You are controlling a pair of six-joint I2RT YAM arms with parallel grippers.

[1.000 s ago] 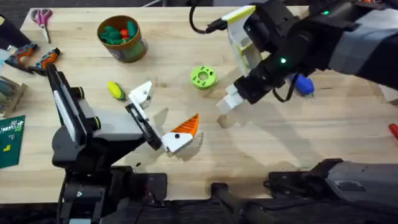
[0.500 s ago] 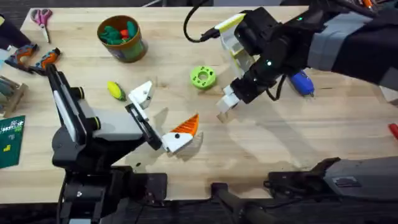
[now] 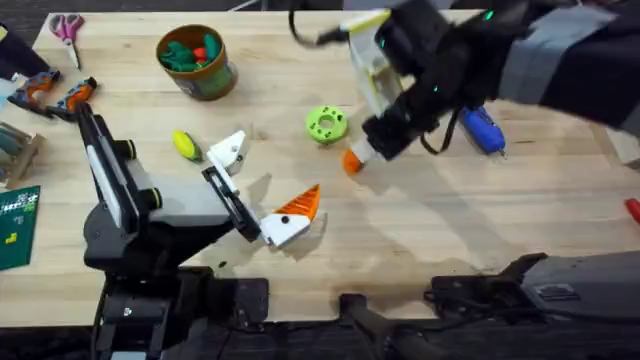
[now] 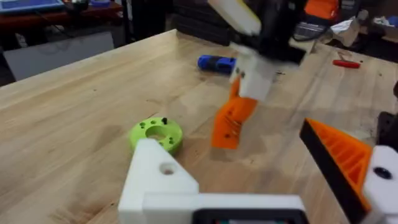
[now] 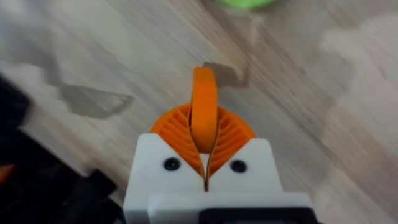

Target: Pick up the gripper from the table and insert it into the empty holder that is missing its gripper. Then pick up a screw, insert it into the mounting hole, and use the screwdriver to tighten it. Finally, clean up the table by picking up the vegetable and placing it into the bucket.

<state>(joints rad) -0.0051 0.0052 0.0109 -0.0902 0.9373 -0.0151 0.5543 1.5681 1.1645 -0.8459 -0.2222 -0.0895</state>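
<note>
My right gripper (image 3: pixel 358 155) hangs above the table's middle, shut on the orange gripper (image 3: pixel 350 162), a small wedge pointing down. In the right wrist view the wedge (image 5: pixel 204 109) stands between the orange ribbed pads (image 5: pixel 233 134). The left wrist view shows it (image 4: pixel 233 121) hanging beyond the green disc (image 4: pixel 157 132). My left gripper (image 3: pixel 262 182) rests open near the front. One of its fingers is the all-white holder (image 3: pixel 228 150); the other carries an orange wedge (image 3: pixel 300 205). The yellow-green vegetable (image 3: pixel 186 145) lies left of the holder. The blue screwdriver (image 3: pixel 482 130) lies under the right arm. The bucket (image 3: pixel 197 62) stands at the back left.
A green disc with holes (image 3: pixel 326 124) lies just behind the right gripper. Scissors (image 3: pixel 68 28) and orange-and-black hand tools (image 3: pixel 55 95) sit at the left edge, with a green circuit board (image 3: pixel 15 225) below them. The bucket holds green and red toy foods.
The right arm has swung left and toward the back, and its wrist has turned so the orange wedge now shows under its fingertips. The left arm has not moved.
</note>
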